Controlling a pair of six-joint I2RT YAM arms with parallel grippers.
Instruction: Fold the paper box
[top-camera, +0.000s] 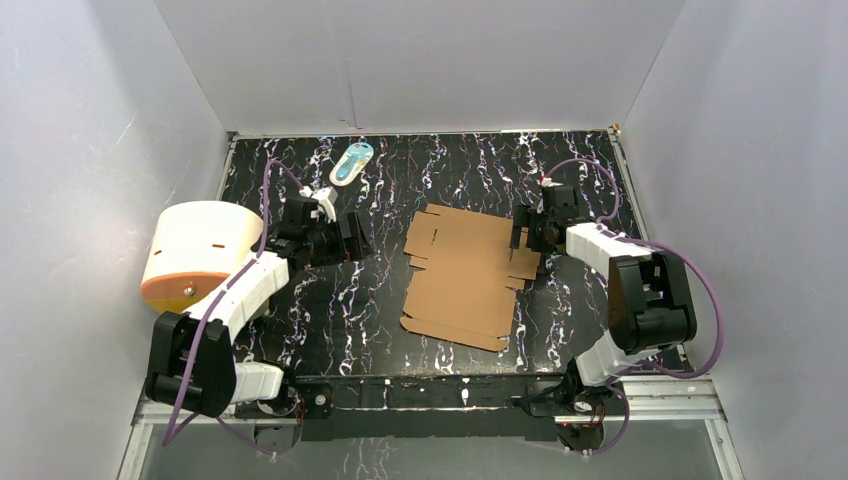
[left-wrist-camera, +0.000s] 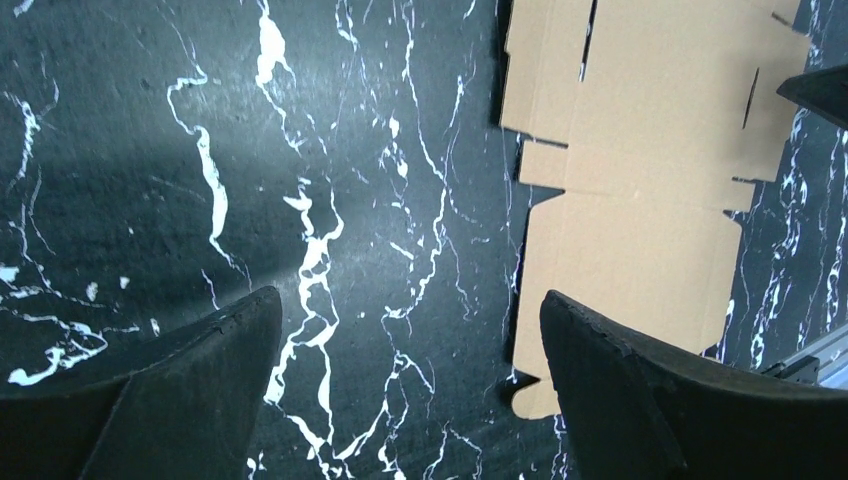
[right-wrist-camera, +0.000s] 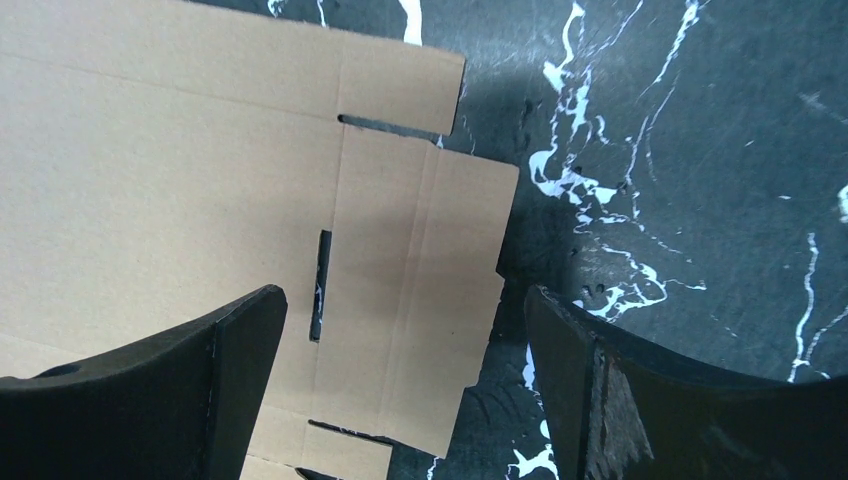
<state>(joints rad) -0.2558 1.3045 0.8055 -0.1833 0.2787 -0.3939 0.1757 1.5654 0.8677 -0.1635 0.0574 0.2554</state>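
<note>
The paper box (top-camera: 465, 275) is a flat brown die-cut cardboard sheet with flaps and slots, lying in the middle of the black marbled table. My left gripper (top-camera: 350, 240) hovers open just left of the sheet. In the left wrist view its gripper (left-wrist-camera: 410, 300) spans bare table, and the sheet (left-wrist-camera: 640, 180) reaches under its right finger. My right gripper (top-camera: 522, 235) stands open over the sheet's right edge. In the right wrist view that gripper (right-wrist-camera: 402, 295) straddles a side flap of the sheet (right-wrist-camera: 200, 180). Neither holds anything.
A white-and-orange cylinder (top-camera: 195, 255) lies at the left by the left arm. A small teal-white packet (top-camera: 351, 163) rests near the back wall. White walls close in the table on three sides.
</note>
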